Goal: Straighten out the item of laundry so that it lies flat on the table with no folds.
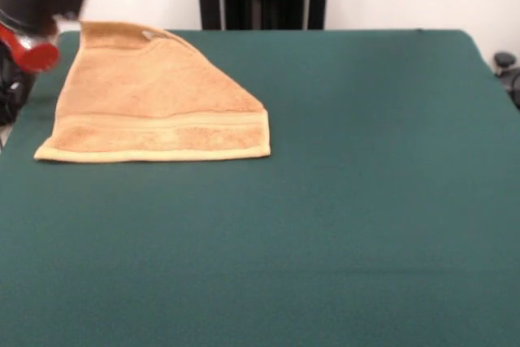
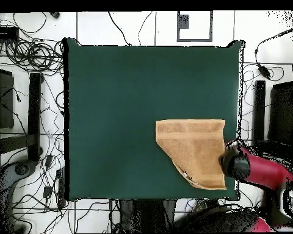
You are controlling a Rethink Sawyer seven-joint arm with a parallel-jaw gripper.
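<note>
Green felt table point(image 1: 341, 201) fills the front view, and the tan hand towel point(image 1: 154, 103) sits at upper left, one corner folded in along a diagonal, white tag point(image 1: 149, 36) showing. Red-and-black arm point(image 1: 32, 6) hangs at the towel's left edge; whether its jaws are open or closed can't be made out.

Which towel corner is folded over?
The towel's far corner on the picture's right in the front view. It is folded in, leaving a slanted edge; the other corners lie square.

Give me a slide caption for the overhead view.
Tan towel, one corner folded over, lies by the green table's edge beside the red arm.
</note>
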